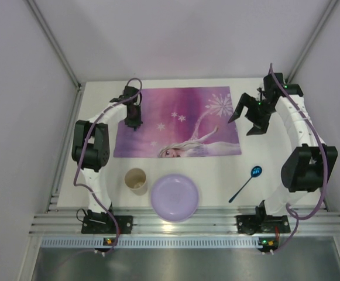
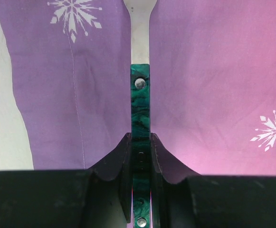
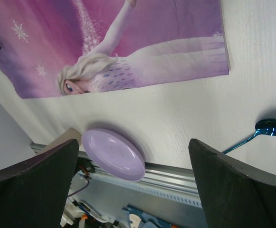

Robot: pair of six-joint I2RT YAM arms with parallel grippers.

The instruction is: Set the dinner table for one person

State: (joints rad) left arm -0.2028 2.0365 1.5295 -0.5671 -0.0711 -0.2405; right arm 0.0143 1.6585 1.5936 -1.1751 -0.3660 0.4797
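Observation:
The white dinner table point(image 1: 216, 172) carries a purple-pink cartoon placemat point(image 1: 178, 123). My left gripper point(image 1: 133, 122) is over the mat's left edge. In the left wrist view it point(image 2: 140, 142) is shut on the green marbled handle point(image 2: 140, 104) of a piece of cutlery. The steel shaft point(image 2: 140, 33) points away over the mat point(image 2: 209, 95), and its head is out of view. My right gripper point(image 1: 249, 120) is open and empty above the mat's right edge. A lilac plate point(image 1: 174, 196), a tan cup point(image 1: 136, 180) and a blue spoon point(image 1: 249, 180) lie near the front edge.
The right wrist view shows the plate point(image 3: 114, 154), the spoon point(image 3: 266, 129), the mat point(image 3: 128, 47) and the table point(image 3: 176, 109) between the open fingers. A metal rail point(image 1: 181, 221) runs along the near edge. White walls close the sides and back.

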